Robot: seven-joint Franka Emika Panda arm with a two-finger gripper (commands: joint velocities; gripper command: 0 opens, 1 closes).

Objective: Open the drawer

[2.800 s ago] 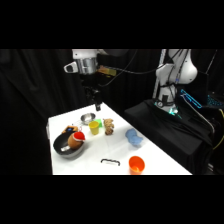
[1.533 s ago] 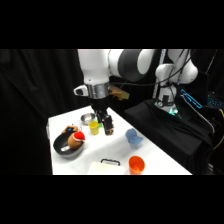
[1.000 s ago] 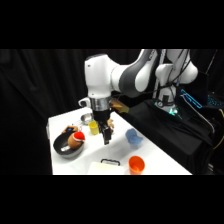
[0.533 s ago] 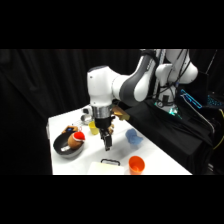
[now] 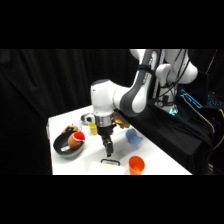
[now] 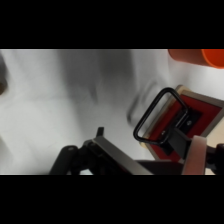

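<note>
Hooking that thin black bar handle is your whole job right now: the drawer sits at the near edge of the white table, just left of the orange cup, with its orange-red rim showing in the wrist view. Your gripper hangs right above the handle and it stands wide open. Come straight down to straddle the bar, and steer clear of the cup and the grey bowl further left.
</note>
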